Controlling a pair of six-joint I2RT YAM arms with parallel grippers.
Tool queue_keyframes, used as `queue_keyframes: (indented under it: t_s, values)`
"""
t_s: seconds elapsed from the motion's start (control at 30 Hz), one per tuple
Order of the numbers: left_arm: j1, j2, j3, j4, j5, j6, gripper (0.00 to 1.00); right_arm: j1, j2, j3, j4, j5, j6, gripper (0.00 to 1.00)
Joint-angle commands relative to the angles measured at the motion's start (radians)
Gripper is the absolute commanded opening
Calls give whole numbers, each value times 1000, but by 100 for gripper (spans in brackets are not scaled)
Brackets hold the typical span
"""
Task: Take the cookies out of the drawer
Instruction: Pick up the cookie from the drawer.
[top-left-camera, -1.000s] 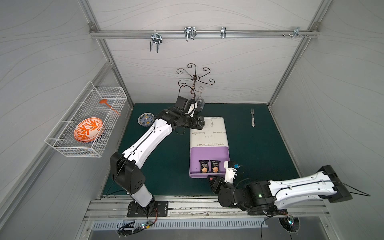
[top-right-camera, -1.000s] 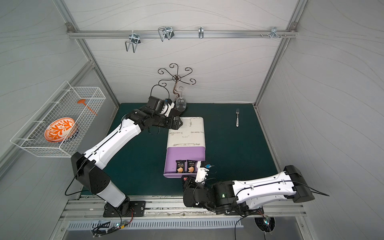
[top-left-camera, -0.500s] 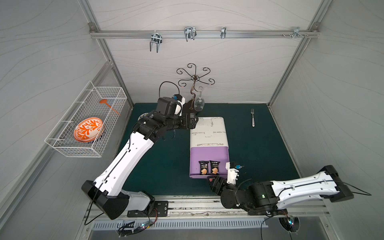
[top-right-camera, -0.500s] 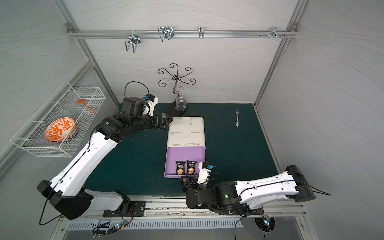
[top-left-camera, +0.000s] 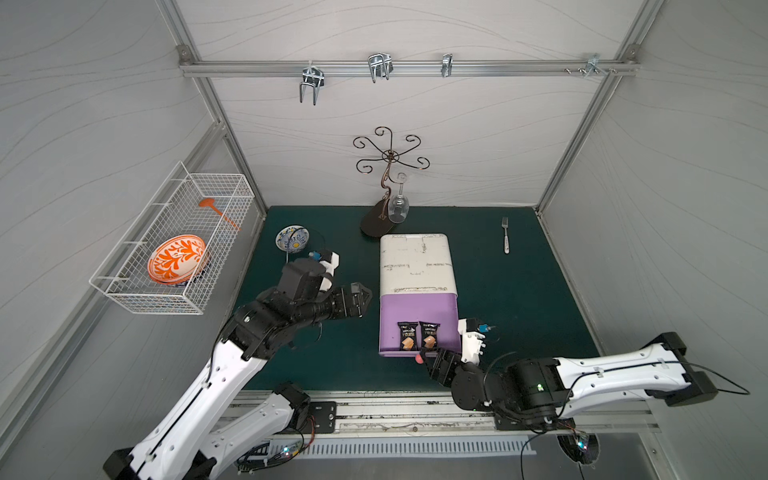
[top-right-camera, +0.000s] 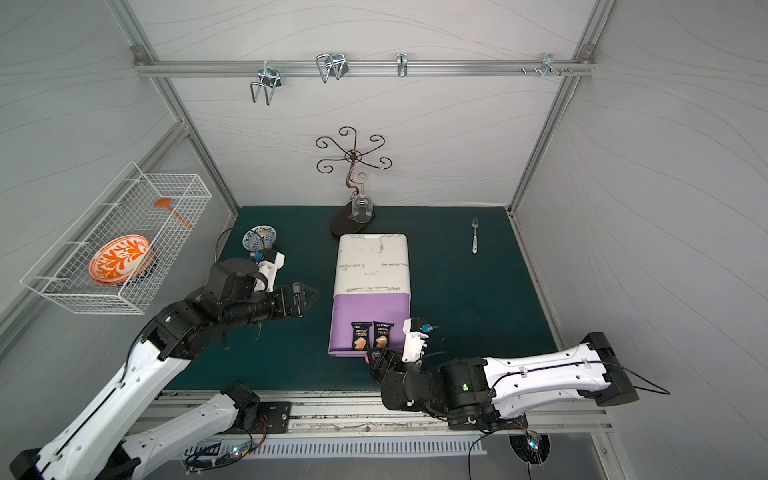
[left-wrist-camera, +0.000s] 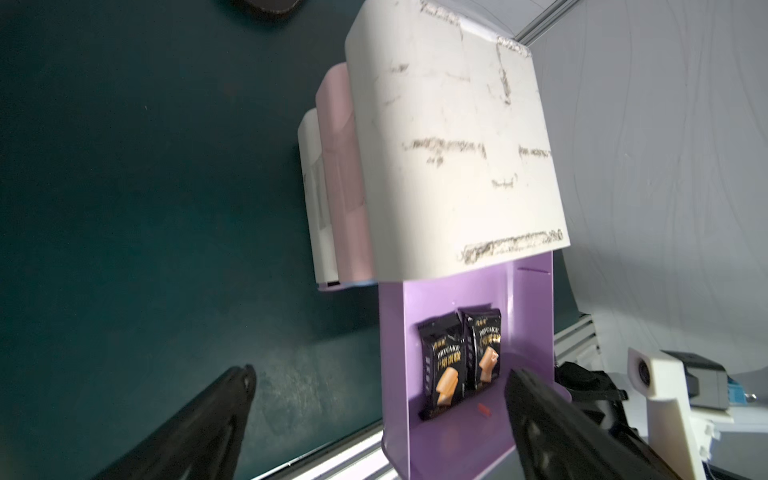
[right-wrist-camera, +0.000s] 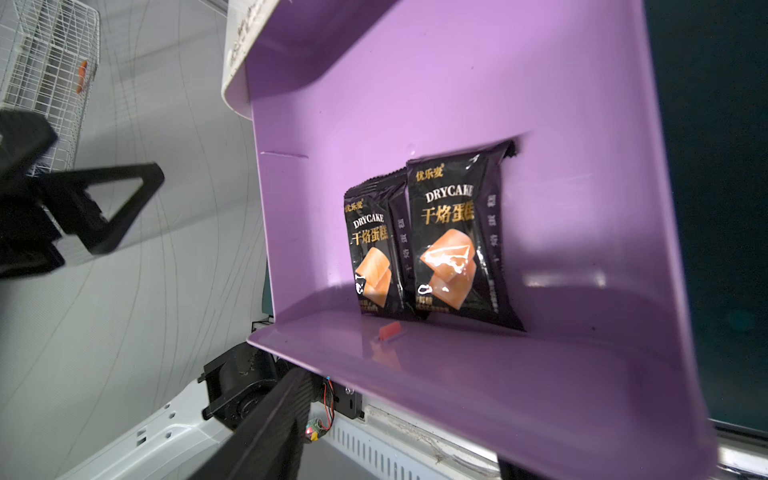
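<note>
One tool, the left tool (top-left-camera: 360, 296), hovers with its jaws spread wide over the desk (top-left-camera: 519, 299), just left of the white cabinet (top-left-camera: 415, 262). Swinging in sideways, it could knock the cabinet or the drawer wall and shove the whole unit. Right of it, the purple drawer (top-left-camera: 415, 307) stands pulled out toward the desk's front edge. The cookies (top-left-camera: 417, 334), two black packets, lie side by side against its front wall. They look thin and slick, so a pinch might slip off or lift both. Further right, the right tool (top-left-camera: 432, 359) sits at the drawer's front lip, jaws parted and holding nothing. It may crowd the left tool's reach.
</note>
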Motion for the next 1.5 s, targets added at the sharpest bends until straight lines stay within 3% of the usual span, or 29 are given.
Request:
queue_keyframes:
  t_s: [0.0, 0.17, 0.3, 0.43, 0.63, 0.77, 1.03, 1.47]
  values:
    - [-8, -115, -103, 40, 99, -132, 100, -8, -26, 44, -47, -23, -73, 72]
    - [-8, -267, -321, 297, 222, -307, 100, -8, -13, 194, -157, -101, -203, 75]
    - [-8, -259, -398, 447, 278, -354, 100, -41, 42, 376, -346, -183, -266, 76]
    - [-9, -210, -448, 566, 303, -379, 100, -194, 73, 537, -526, -357, -330, 76]
    - [-28, -170, -551, 744, 322, -448, 100, -482, 144, 686, -697, -662, -554, 76]
    - [-65, -117, -597, 856, 293, -456, 100, -574, 251, 771, -775, -774, -691, 77]
    - [-70, -52, -606, 931, 258, -426, 99, -623, 437, 914, -875, -859, -824, 77]
    - [-106, -5, -627, 1005, 251, -471, 88, -623, 535, 831, -847, -856, -860, 78]
